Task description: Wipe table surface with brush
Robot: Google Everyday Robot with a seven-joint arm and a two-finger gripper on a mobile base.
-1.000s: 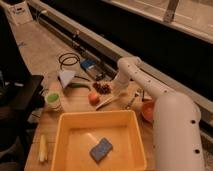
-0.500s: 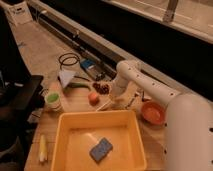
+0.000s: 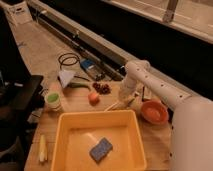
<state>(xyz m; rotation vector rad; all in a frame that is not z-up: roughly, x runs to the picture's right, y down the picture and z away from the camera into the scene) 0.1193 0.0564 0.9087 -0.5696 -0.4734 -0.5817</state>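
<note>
The table surface (image 3: pixel 75 102) is light tan wooden planks. My white arm reaches in from the lower right, bends at an elbow (image 3: pixel 135 67) and comes down to the table behind the tub. My gripper (image 3: pixel 122 99) sits low over the planks between the red-orange fruit (image 3: pixel 93 98) and the orange bowl (image 3: pixel 154 111). It is shut on the brush (image 3: pixel 113 106), a slim stick. The brush's pale end slants down and left to the wood, just behind the tub's far rim.
A big yellow tub (image 3: pixel 60 145) at the front holds a blue sponge (image 3: pixel 101 149). A green cup (image 3: pixel 53 100), dark grapes (image 3: pixel 102 88), a green vegetable (image 3: pixel 77 85), a white paper cone (image 3: pixel 66 76) and a cable coil (image 3: pixel 68 60) lie to the left. A pale yellow item (image 3: pixel 42 148) lies by the table's left edge.
The gripper has moved a little to the right with the brush near the tub's far rim. The big arm segment at the right has shifted, and the orange bowl now shows in full.
</note>
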